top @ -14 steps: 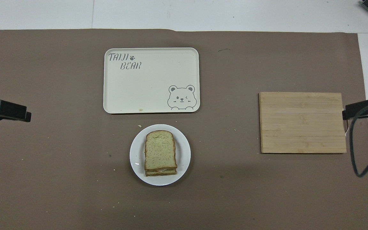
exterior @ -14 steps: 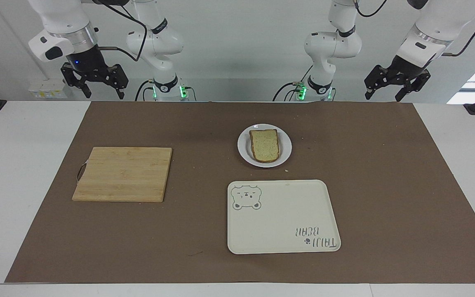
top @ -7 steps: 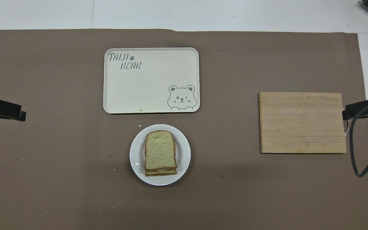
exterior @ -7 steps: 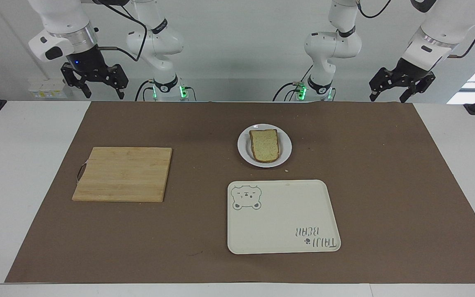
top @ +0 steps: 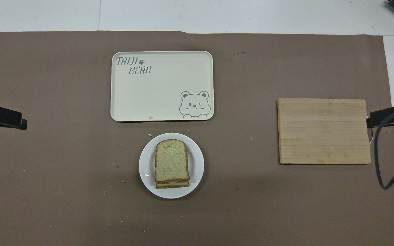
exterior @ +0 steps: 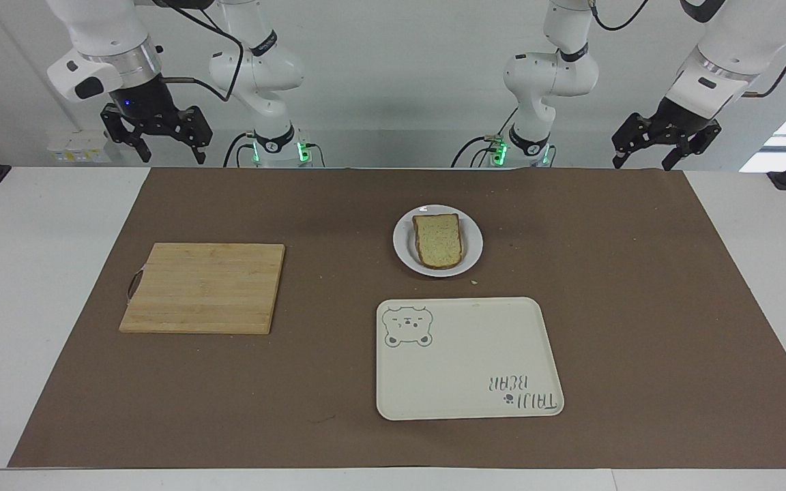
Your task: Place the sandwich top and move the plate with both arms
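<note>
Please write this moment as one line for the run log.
sandwich top: stacked, on plate | left gripper: open, raised | right gripper: open, raised | tray: bare

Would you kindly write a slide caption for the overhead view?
Sandwich top rests on the stacked sandwich on the plate, nearer the robots than the bear tray; cutting board alongside.

Hidden or cut off:
- Sandwich filling (top: 172, 183): only a thin pale strip shows between the slices at the edge nearest the robots; what it is cannot be told. The sandwich top (top: 171, 160) covers most of what is beneath it.
- Left gripper (top: 3, 117): in the overhead view only a black tip enters from the picture's edge.
- Right gripper (top: 390, 117): likewise cut by the edge; a dark cable (top: 381, 160) crosses it.
- Both arms: upper links cut off at the top of the facing view.
- Cutting board handle (exterior: 134, 283): small loop, make unclear.
</note>
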